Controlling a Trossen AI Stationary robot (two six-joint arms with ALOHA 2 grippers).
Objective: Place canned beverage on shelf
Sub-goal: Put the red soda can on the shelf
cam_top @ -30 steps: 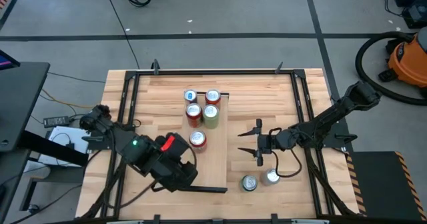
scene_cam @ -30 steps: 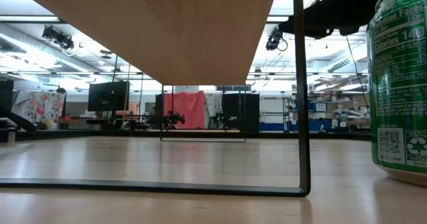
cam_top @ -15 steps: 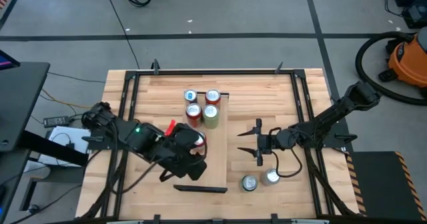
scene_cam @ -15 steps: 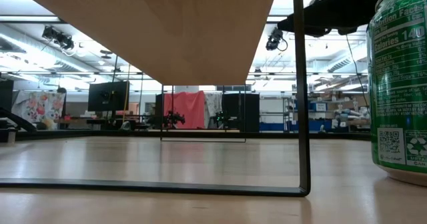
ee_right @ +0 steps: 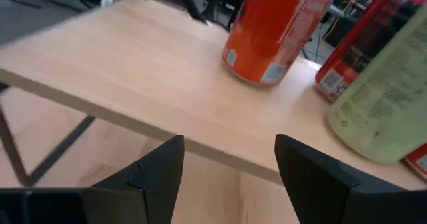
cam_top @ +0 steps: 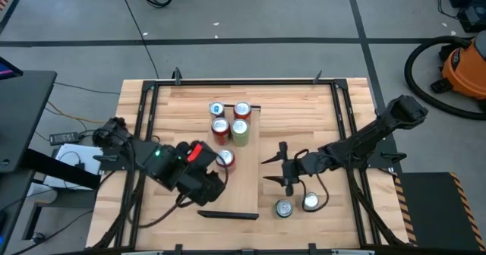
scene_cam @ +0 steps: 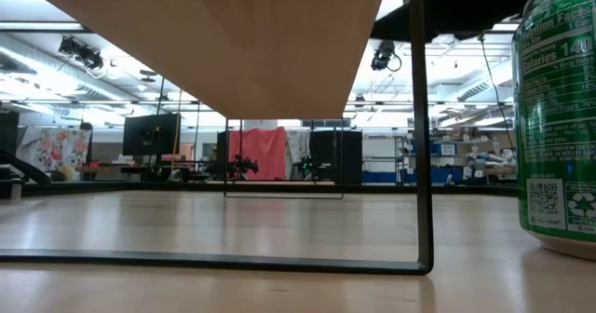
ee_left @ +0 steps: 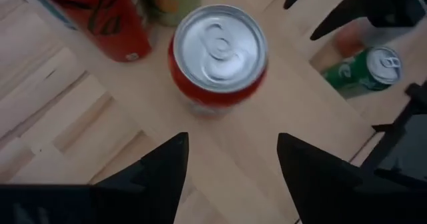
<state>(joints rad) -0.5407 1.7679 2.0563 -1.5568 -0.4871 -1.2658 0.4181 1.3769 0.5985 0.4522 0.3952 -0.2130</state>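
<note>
Left gripper (ee_left: 230,161) pulled back from red can (ee_left: 219,56)

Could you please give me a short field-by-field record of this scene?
shelf: raised plank, five upright cans on it
nearest shelf can: orange can
on table: green can, another can
left gripper: open, empty, over the shelf near the orange can
right gripper: open, empty, right of the shelf
</note>
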